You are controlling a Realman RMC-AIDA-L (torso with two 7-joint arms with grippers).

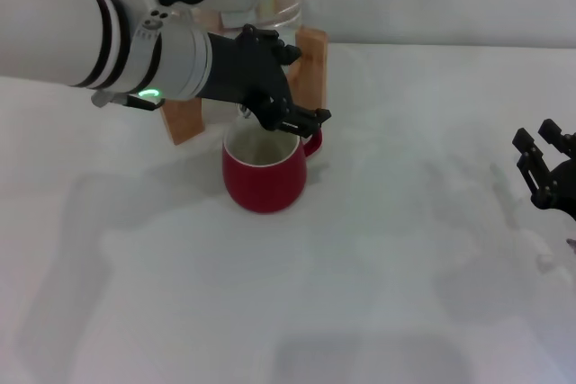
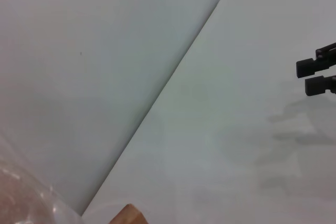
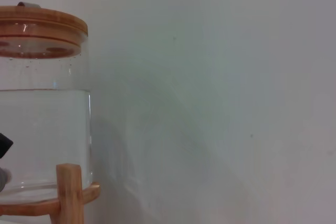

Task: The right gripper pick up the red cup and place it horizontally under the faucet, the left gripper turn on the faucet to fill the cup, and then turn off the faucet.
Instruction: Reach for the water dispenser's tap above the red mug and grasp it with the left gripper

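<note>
Left claw at faucet

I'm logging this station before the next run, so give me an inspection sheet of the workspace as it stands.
Surface: white table, bare apart from the job's things.
Job's things: red cup upright in front of the wooden stand; clear water jug with a wooden lid; faucet mostly hidden behind the left end effector.
Clutter: nothing seen.
Grippers: left end effector over the cup's rim at the faucet; right end effector at the table's right edge, holding nothing.
Cables: nothing seen.
Surroundings: plain pale wall.
</note>
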